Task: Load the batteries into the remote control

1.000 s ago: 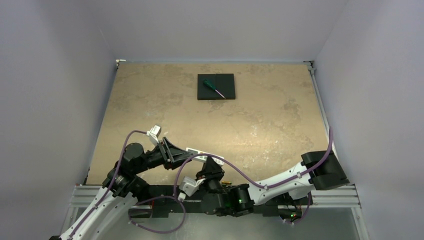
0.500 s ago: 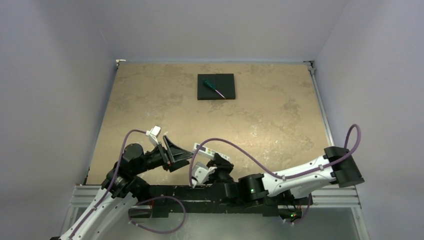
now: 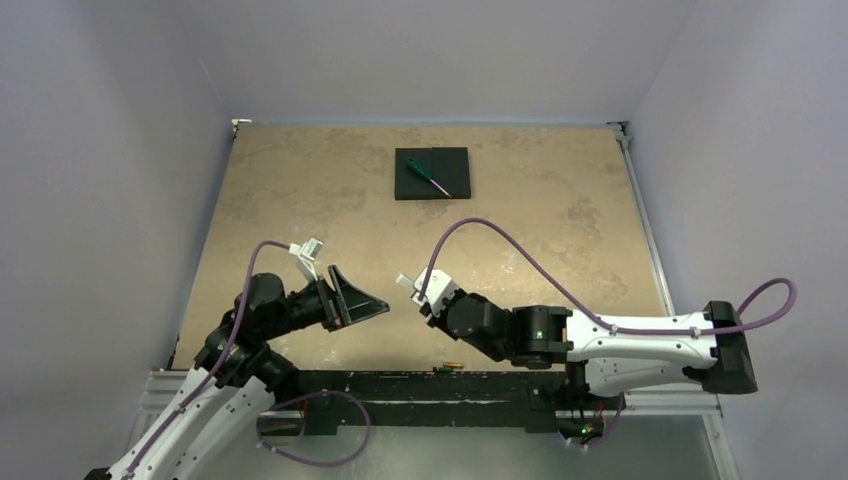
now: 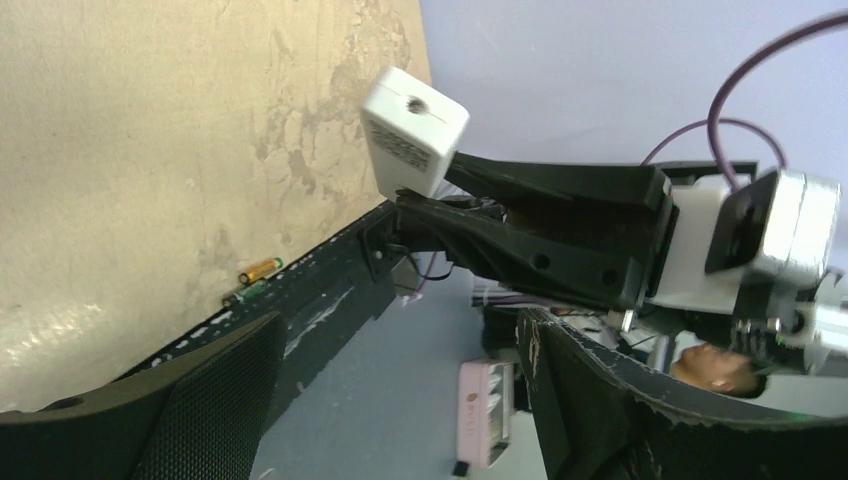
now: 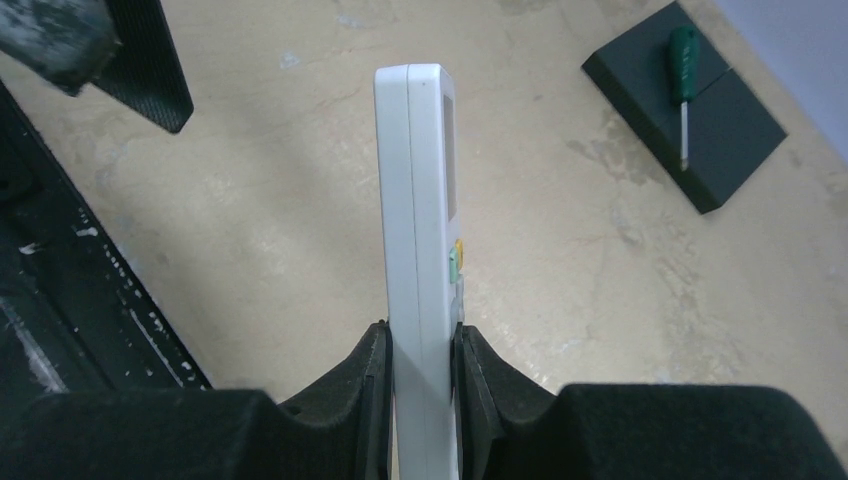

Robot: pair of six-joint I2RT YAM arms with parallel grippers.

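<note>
The white remote control (image 5: pixel 420 200) stands edge-on in my right gripper (image 5: pixel 420 345), which is shut on its lower end and holds it above the table. In the top view the remote (image 3: pixel 409 283) sticks out of the right gripper (image 3: pixel 428 296) near the table's front middle. It also shows in the left wrist view (image 4: pixel 413 130). Two small batteries (image 3: pixel 447 367) lie at the table's front edge, also in the left wrist view (image 4: pixel 258 271). My left gripper (image 3: pixel 366 305) is open and empty, just left of the remote, its fingers (image 4: pixel 215 390) wide apart.
A black square pad (image 3: pixel 432 173) lies at the far middle with a green-handled screwdriver (image 3: pixel 428 176) on it, also in the right wrist view (image 5: pixel 683 90). The black frame rail (image 3: pixel 400 385) runs along the near edge. A pink box (image 4: pixel 485 410) lies below the table.
My right arm has shifted slightly to the right and carried the remote a little away from the near edge. The left gripper stands apart from the remote. The batteries at the edge are uncovered.
</note>
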